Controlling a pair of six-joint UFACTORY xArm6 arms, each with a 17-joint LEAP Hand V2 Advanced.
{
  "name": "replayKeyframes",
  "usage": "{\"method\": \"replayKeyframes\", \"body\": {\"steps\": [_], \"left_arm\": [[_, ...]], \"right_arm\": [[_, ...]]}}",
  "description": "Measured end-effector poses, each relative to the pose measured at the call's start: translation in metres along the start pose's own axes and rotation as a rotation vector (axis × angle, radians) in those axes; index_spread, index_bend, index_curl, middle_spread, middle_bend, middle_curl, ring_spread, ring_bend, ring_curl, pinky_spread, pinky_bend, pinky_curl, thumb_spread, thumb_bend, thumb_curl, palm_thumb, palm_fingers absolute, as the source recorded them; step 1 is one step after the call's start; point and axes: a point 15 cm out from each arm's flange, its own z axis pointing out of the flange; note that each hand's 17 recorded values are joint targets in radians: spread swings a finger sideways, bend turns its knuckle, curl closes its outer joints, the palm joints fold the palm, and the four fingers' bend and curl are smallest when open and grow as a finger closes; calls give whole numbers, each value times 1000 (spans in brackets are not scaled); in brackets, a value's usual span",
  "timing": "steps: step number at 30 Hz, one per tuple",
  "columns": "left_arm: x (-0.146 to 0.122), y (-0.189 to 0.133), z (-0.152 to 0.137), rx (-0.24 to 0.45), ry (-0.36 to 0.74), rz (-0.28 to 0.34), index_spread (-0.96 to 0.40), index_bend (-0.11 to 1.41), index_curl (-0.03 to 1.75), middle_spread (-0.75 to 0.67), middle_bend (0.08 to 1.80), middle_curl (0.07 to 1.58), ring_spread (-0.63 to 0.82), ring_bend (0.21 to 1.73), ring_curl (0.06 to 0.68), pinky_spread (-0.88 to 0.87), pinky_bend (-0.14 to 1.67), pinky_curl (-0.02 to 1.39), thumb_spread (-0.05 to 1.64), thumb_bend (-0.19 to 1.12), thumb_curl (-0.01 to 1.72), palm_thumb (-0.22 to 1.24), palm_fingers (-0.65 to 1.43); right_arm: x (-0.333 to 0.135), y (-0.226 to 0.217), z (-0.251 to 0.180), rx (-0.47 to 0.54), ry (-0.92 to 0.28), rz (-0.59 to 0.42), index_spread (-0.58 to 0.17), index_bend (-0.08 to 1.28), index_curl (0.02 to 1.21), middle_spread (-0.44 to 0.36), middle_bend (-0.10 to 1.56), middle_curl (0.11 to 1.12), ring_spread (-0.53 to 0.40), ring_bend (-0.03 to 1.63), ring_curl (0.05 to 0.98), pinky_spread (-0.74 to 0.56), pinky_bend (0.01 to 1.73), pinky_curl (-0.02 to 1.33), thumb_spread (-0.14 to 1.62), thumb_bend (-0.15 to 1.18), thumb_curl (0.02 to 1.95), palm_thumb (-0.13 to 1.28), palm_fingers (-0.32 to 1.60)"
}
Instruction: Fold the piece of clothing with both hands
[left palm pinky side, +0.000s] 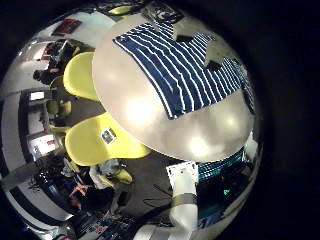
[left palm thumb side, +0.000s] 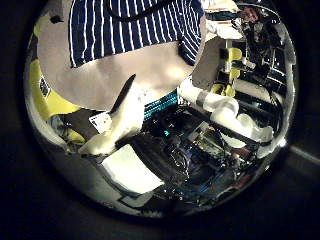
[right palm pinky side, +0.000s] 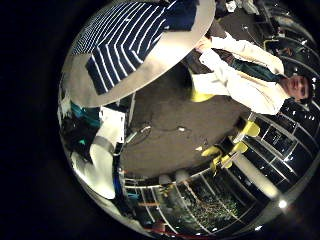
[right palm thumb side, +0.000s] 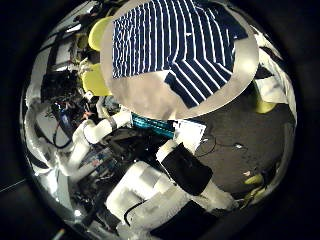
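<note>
A striped piece of clothing (left palm pinky side: 180, 65) lies spread flat on a round table (left palm pinky side: 190, 130), with one sleeve out toward the table's near edge. It also shows in the left thumb side palm view (left palm thumb side: 130, 30), the right little finger side palm view (right palm pinky side: 125, 45) and the right thumb side palm view (right palm thumb side: 175, 45).
Two chairs (left palm pinky side: 80, 75) (left palm pinky side: 105, 140) stand beside the table. A white arm (left palm thumb side: 225, 105) shows off the table's edge, and arm segments (right palm thumb side: 95, 130) show in the right thumb side palm view. Bare table top (right palm thumb side: 155, 95) lies beside the clothing.
</note>
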Motion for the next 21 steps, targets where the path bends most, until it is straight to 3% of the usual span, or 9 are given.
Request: {"method": "replayKeyframes", "body": {"steps": [12, 21], "left_arm": [[-2, 9, 11, -11, -6, 9, -148, 188, 490, -3, 194, 428, -46, 734, 214, 19, 435, 341, 1279, -14, 294, 411, 362], [-33, 1, 33, -30, -131, 66, -115, 176, 466, 15, 173, 422, 32, 707, 211, 96, 414, 340, 1206, -31, 296, 366, 225]], "right_arm": [[-5, 11, -12, 49, 20, -1, -369, 161, 282, -16, 194, 342, 144, 447, 254, 314, 425, 291, 1377, -9, 256, 481, 153], [-10, 13, -13, 55, 10, 28, -367, 164, 283, -7, 198, 347, 136, 451, 255, 319, 415, 287, 1383, -7, 259, 505, 180]]}}
